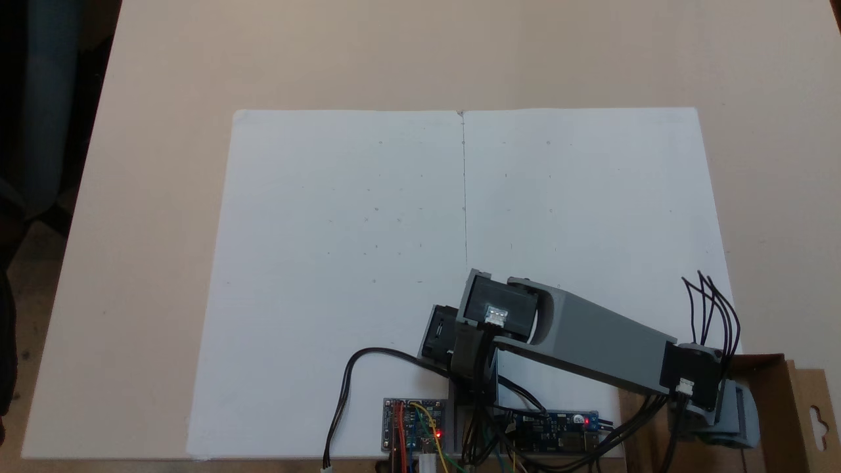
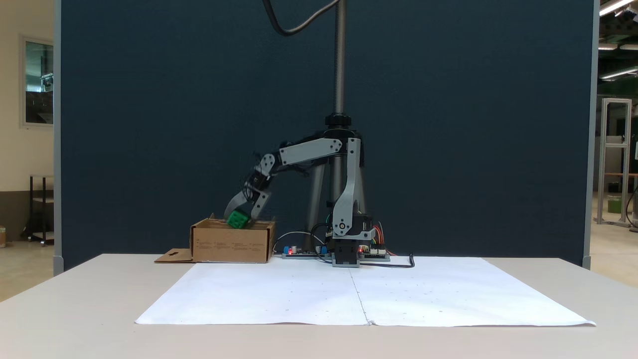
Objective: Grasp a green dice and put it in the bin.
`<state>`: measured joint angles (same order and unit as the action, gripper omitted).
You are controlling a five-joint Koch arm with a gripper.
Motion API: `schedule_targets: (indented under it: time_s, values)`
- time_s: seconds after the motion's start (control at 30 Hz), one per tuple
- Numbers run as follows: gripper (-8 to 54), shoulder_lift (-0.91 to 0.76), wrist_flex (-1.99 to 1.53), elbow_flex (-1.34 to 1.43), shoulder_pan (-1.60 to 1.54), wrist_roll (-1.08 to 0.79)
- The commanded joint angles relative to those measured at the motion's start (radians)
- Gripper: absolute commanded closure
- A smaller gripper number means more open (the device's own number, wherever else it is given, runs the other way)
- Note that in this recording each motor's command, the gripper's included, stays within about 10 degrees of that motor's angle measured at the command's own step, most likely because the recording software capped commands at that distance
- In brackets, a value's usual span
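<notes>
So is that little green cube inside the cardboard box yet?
Not yet. The green dice sits pinched in the gripper, tilted, at the rim of the bin, above the opening, not on its floor.

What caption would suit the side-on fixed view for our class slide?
Koch arm's gripper holds the green dice just above the cardboard bin beside the white paper.

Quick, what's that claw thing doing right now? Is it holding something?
Gripper: closed on the green dice, just above the bin.
</notes>
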<state>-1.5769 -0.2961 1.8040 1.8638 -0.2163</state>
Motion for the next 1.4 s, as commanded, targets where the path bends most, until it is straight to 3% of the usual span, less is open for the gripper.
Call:
schedule_targets:
  time_s: [0.0, 0.1, 0.23, 0.43, 0.8, 1.1, 1.17, 1.37]
  values:
    - [29.3, 0.012, 0.11, -0.054, 0.009, -0.091]
    - [14.9, 0.029, 0.114, -0.054, 0.008, -0.089]
    - [8.5, 0.031, 0.117, -0.055, 0.006, -0.086]
    - [8.6, 0.029, 0.12, -0.086, -0.018, -0.04]
    - [8.5, -0.049, 0.115, -0.285, -0.215, 0.328]
    - [8.5, -0.176, 0.118, -0.285, -0.589, 0.336]
    - [5.2, -0.189, 0.118, -0.285, -0.686, 0.336]
    - [3.2, -0.255, 0.118, -0.262, -0.966, 0.333]
